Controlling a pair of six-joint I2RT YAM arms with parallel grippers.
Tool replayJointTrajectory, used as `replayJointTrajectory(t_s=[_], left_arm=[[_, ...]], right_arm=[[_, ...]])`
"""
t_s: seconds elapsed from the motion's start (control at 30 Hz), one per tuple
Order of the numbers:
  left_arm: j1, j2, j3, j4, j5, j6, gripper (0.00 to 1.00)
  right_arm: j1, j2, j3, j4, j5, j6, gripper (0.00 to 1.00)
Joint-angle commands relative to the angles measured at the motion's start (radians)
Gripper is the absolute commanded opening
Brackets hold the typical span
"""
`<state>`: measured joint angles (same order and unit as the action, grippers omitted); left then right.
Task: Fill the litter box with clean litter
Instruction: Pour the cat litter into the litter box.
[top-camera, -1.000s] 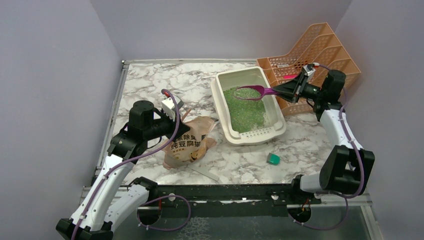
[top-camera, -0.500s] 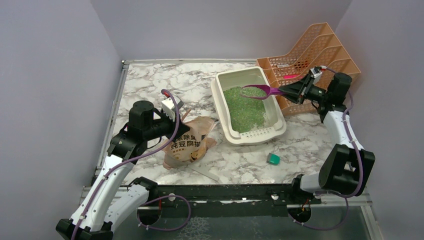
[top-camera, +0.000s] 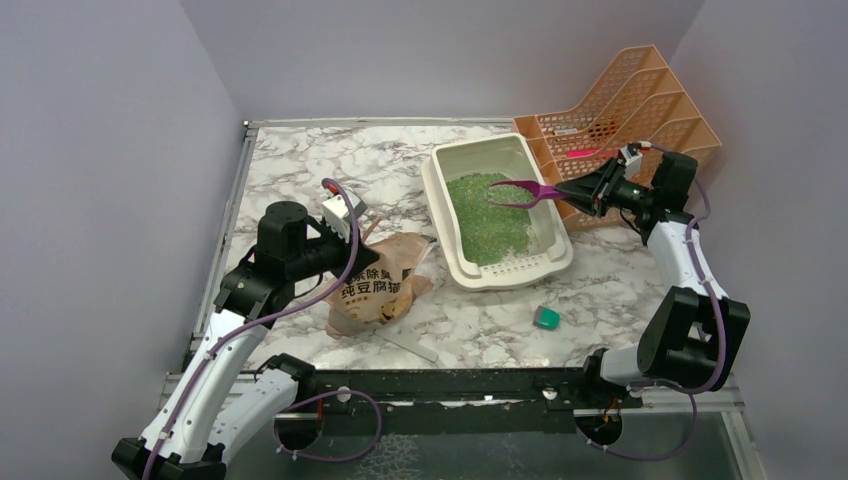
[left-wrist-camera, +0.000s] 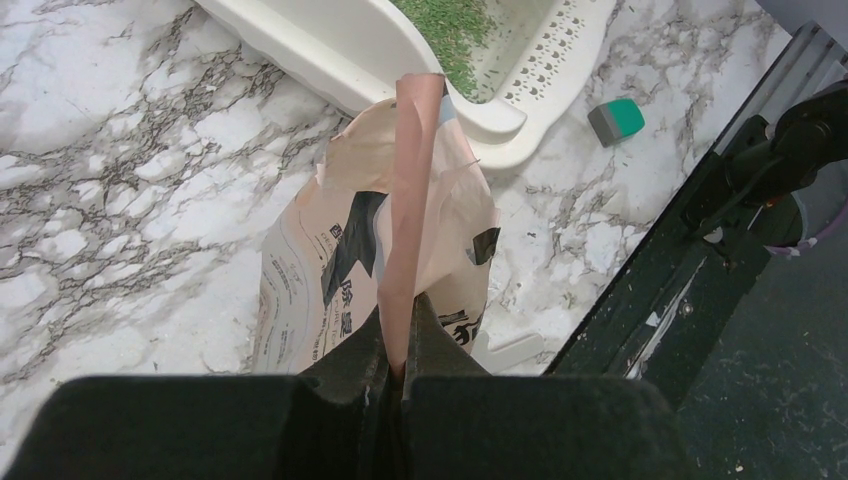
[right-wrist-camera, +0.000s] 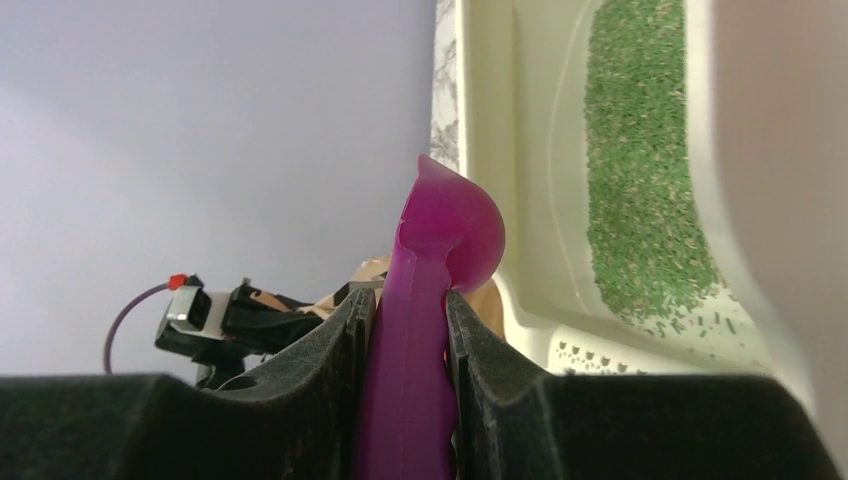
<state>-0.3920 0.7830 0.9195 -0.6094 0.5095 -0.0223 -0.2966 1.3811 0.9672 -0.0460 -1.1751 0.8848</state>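
Inside the cream litter box (top-camera: 440, 165), green clean litter (top-camera: 485, 215) spreads unevenly.

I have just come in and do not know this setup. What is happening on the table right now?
The right gripper holds a magenta scoop by its handle over the litter box, which already has a layer of green litter in it. The left gripper is shut on the top edge of the bag, holding it up beside the box.
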Motion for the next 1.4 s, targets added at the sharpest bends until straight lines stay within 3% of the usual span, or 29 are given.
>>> replayJointTrajectory(t_s=[0.0,0.43,0.73,1.07,1.37], left_arm=[[-0.002,-0.026,0.058,0.091,0.013,-0.019,0.00],[-0.002,0.000,0.057,0.091,0.013,-0.028,0.00],[-0.002,-0.014,0.040,0.091,0.019,-0.028,0.00],[-0.002,-0.008,0.038,0.069,-0.012,-0.045,0.00],[-0.002,0.022,0.062,0.066,-0.049,-0.051,0.00]], right_arm=[[-0.006,0.005,0.017,-0.159,0.094,-0.145,0.01],[-0.001,-0.028,-0.056,-0.188,0.215,-0.188,0.01],[0.133,0.025,0.007,-0.105,0.395,-0.146,0.01],[0.198,0.227,0.095,0.107,0.374,-0.037,0.01],[0.274,0.379,0.242,0.165,0.399,-0.001,0.01]])
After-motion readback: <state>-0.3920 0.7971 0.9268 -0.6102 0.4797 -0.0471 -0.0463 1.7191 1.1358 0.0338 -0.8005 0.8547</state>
